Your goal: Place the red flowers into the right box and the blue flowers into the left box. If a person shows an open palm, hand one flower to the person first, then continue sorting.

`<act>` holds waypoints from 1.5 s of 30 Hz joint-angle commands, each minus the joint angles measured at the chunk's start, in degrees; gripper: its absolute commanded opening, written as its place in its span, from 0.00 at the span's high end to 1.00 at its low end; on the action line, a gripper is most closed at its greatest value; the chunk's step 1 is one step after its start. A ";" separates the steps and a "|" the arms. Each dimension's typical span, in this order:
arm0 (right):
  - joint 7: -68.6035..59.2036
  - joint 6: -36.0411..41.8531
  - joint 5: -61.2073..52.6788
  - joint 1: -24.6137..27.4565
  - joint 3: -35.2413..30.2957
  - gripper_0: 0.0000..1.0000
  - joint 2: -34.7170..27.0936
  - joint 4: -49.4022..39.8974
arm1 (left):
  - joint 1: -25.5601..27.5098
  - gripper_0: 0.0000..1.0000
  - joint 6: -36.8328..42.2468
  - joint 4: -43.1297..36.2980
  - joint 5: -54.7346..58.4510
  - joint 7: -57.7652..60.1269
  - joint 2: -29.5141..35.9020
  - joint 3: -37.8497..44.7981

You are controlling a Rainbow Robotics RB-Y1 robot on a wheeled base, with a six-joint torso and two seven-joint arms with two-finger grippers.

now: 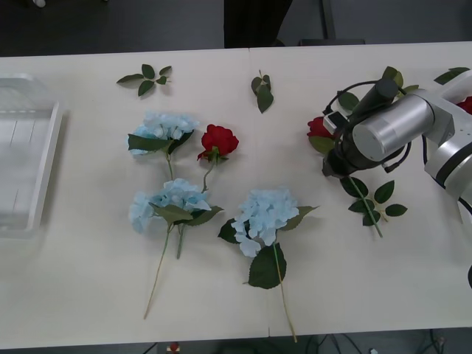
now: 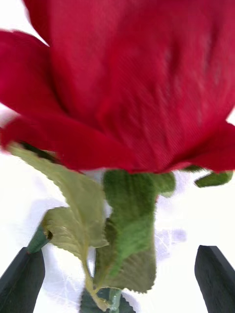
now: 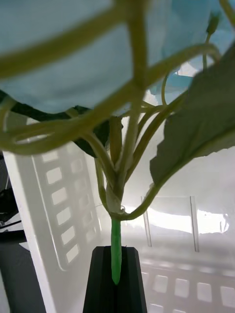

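This looks like a robotics lab or test room, not a home or a shop. A broad, plain cream table [image 1: 221, 295] made of two tops pushed together, with a seam running down the middle, stands on a dark floor [image 1: 110, 22]. Artificial flowers [image 1: 262, 217] are laid out on it, some overlapping, like test pieces. A white plastic tray [image 1: 44, 169] sits at one end, and a grey robot arm [image 1: 398, 129] reaches over the other.
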 commanded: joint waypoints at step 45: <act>6.22 20.53 -11.45 -1.60 -33.37 1.00 -11.46 -2.38 | -6.40 0.00 2.02 -23.95 -9.75 51.12 -27.80 -14.81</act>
